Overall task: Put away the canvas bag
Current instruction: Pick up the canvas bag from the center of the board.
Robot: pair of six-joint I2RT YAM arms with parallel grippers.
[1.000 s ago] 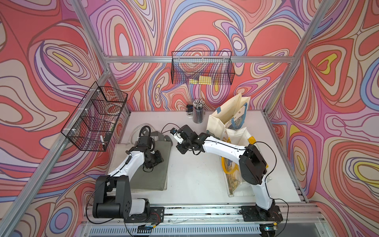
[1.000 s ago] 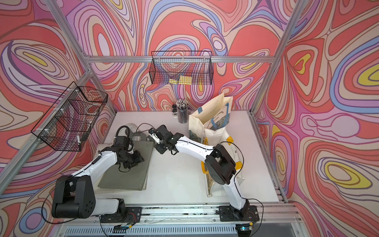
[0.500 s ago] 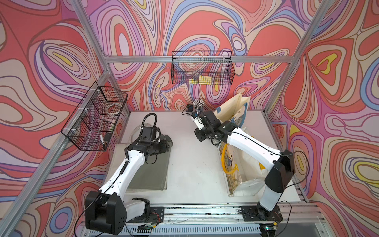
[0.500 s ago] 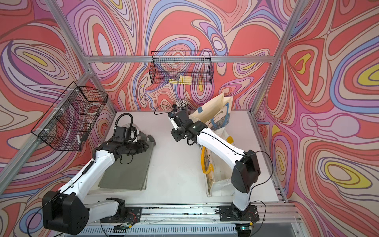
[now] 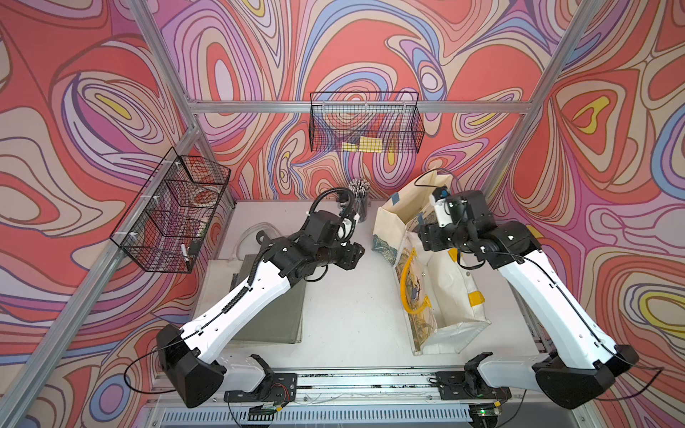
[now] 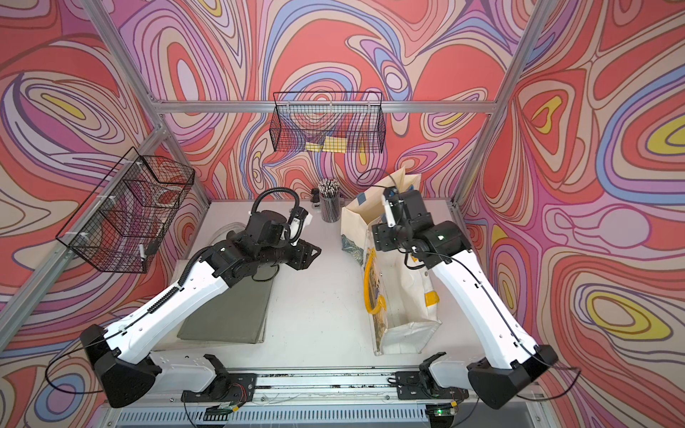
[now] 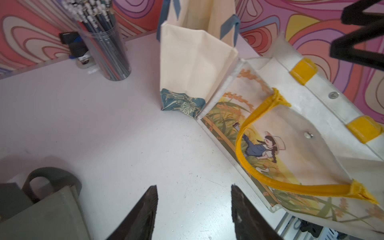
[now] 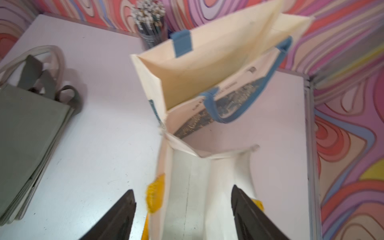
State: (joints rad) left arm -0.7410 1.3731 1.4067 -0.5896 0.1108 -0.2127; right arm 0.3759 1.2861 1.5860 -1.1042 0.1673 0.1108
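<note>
Now withdrawn from olive canvas bag (image 5: 281, 318), left fingers (image 7: 143, 214) released, right fingers (image 8: 118, 216) parted empty over yellow-handled bag (image 8: 187, 187).

Nothing legible anywhere; only a blurred, unreadable line of print on the blue-handled cream bag (image 8: 207, 68).

The left arm (image 5: 252, 292) hides part of the folded green canvas bag (image 5: 274, 318); the right wrist view is motion-blurred throughout.
</note>
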